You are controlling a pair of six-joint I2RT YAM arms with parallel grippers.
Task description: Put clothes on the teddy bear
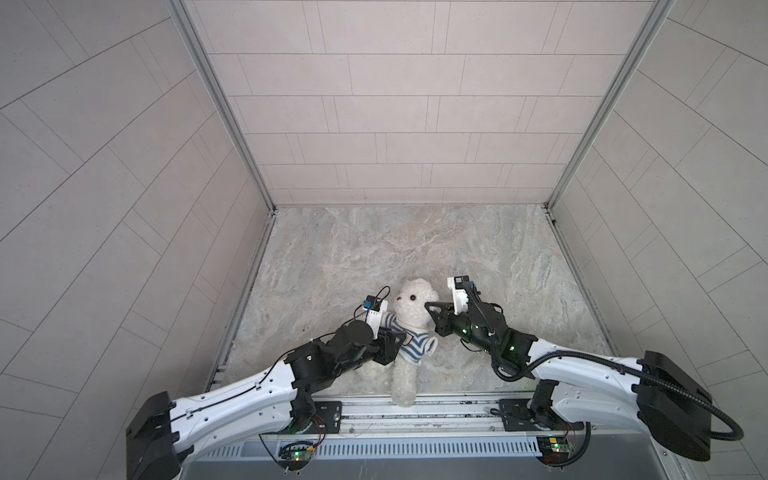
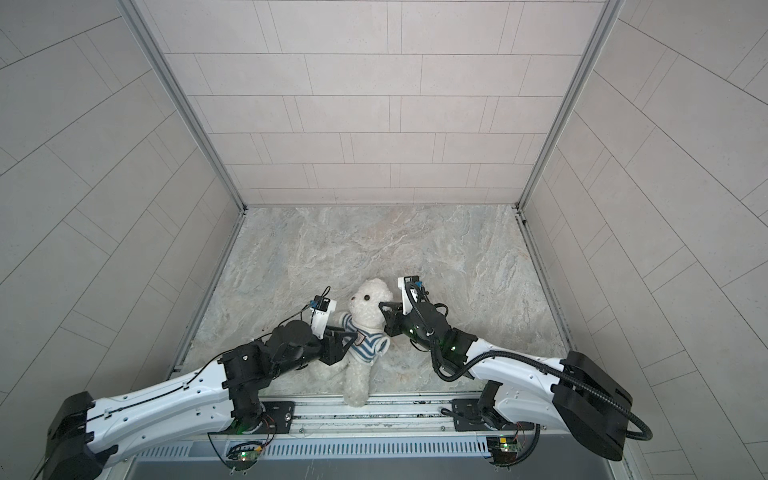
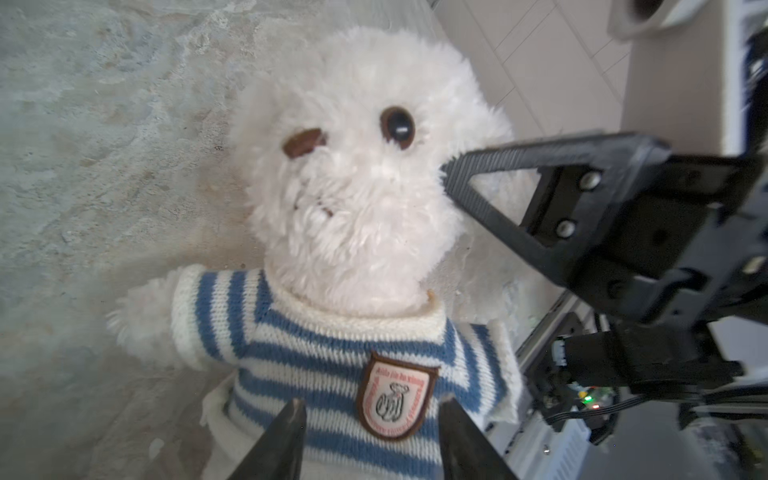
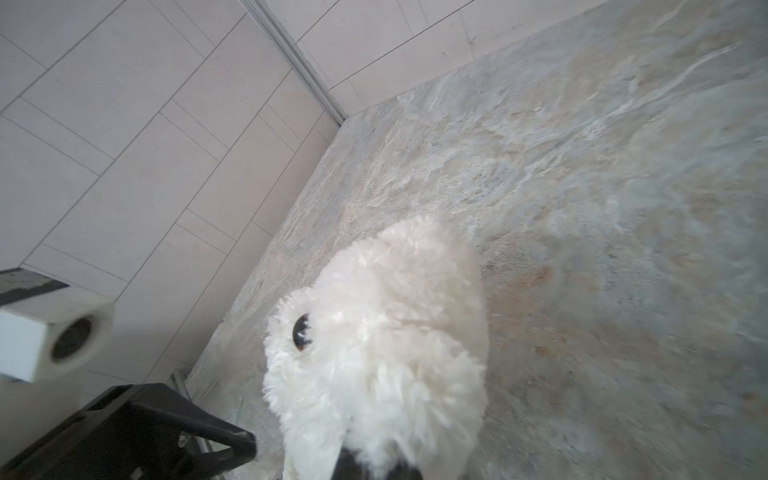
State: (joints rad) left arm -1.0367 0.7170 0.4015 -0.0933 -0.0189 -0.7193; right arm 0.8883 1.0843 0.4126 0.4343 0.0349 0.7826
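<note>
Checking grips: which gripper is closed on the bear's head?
The right gripper, pinching fur at the teddy bear's head; the left gripper hangs open over the striped shirt.

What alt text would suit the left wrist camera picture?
A white teddy bear in a blue-and-white striped shirt with a chest badge lies face-up on a marbled table. The left claw hangs open over the shirt's lower stripes; the right claw touches the side of its head.
</note>
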